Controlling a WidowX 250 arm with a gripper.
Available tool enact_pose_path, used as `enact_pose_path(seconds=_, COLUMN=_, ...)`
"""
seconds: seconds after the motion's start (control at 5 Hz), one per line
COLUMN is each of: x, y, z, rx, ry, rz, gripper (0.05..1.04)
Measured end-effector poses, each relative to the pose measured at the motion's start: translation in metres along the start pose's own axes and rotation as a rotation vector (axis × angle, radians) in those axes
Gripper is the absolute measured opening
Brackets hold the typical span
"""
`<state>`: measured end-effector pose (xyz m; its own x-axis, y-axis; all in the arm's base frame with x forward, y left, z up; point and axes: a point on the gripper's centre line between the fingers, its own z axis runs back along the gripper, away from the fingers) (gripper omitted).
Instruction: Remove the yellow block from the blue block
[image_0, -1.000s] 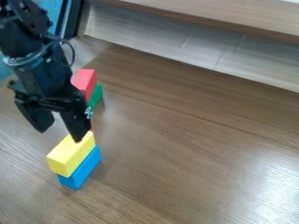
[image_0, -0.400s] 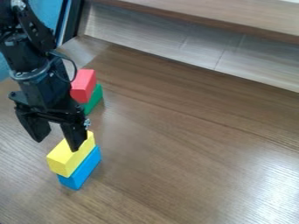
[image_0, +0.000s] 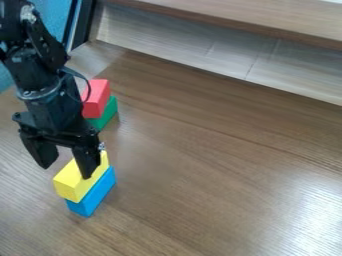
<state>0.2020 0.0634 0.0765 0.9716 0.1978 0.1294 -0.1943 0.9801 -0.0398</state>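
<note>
The black gripper (image_0: 67, 172) hangs at the left of the view, its two fingers apart with no block held between them. One fingertip overlaps the top of the yellow block (image_0: 72, 183) in the view; whether it touches cannot be told. The other finger stands farther left, above the table. The yellow block lies on the blue block (image_0: 93, 196), which rests on the wooden table; the yellow one covers most of the blue one's upper face.
Behind the gripper, a red block (image_0: 98, 98) sits on a green block (image_0: 107, 114), close to the arm. A raised wooden ledge (image_0: 220, 57) runs along the back of the table (image_0: 214, 165).
The gripper has come down and slightly toward the camera over the yellow block. More of the red block shows beside the arm. The blocks have stayed in place.
</note>
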Motion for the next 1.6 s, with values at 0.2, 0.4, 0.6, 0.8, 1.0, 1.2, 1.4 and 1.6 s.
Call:
enact_pose_path(seconds=0.2, x=-0.002, y=-0.001, z=-0.007, rx=0.007, ry=0.015, rz=0.003, gripper=1.000)
enact_pose_path(seconds=0.4, x=-0.003, y=-0.003, z=-0.012, rx=0.011, ry=0.021, rz=0.003, gripper=0.969)
enact_pose_path(seconds=0.6, x=-0.004, y=-0.008, z=-0.017, rx=0.004, ry=0.005, rz=0.006, gripper=0.696)
enact_pose_path(seconds=0.8, x=-0.003, y=-0.011, z=-0.017, rx=-0.017, ry=-0.005, rz=0.009, gripper=0.594)
enact_pose_path(seconds=1.0, x=0.004, y=-0.011, z=-0.011, rx=-0.040, ry=-0.016, rz=0.021, gripper=0.594)
enact_pose_path(seconds=1.2, x=0.036, y=-0.012, z=0.010, rx=-0.057, ry=-0.089, rz=0.033, gripper=0.594)
enact_pose_path(seconds=1.4, x=0.072, y=-0.017, z=0.009, rx=-0.059, ry=-0.096, rz=0.037, gripper=0.594)
enact_pose_path(seconds=1.6, x=0.099, y=-0.031, z=0.001, rx=-0.067, ry=-0.089, rz=0.006, gripper=0.594)
